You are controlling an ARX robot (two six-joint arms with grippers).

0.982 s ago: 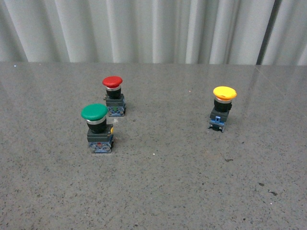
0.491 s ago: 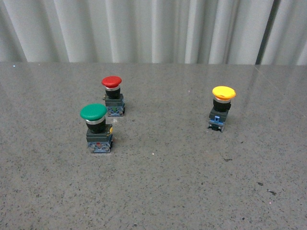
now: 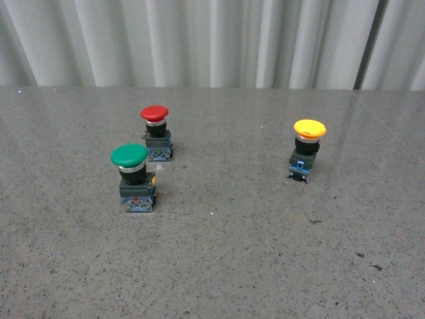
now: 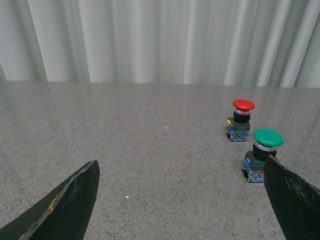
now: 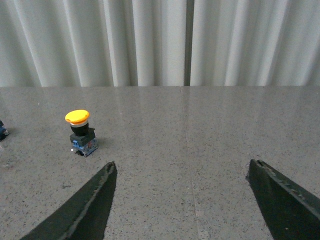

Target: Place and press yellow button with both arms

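You've got three buttons on the bench (image 3: 265, 266): one yellow button (image 3: 306, 149), one green button (image 3: 134, 177), one red button (image 3: 157, 132). All three stand upright, caps up, each on its own patch of grey surface.

The yellow button sits toward the right side of the bench, about midway between near edge and far edge, well apart from the other two. From the right wrist view, the right claw (image 5: 190, 200) hangs with its fingers spread wide and nothing between them; the yellow one stands ahead of it and off to one side, beyond one fingertip (image 5: 95, 195), not touching.

Your left claw (image 4: 180, 200) is spread wide too, holding nothing. The green button stands just past one of its fingers (image 4: 292, 195), which covers part of its base in that view; the red one stands a little farther back.

Green and red stand close together on the left side, red nearer the far edge. Pale curtain (image 3: 212, 40) runs along the back. Bare bench lies between the right claw and the yellow button.
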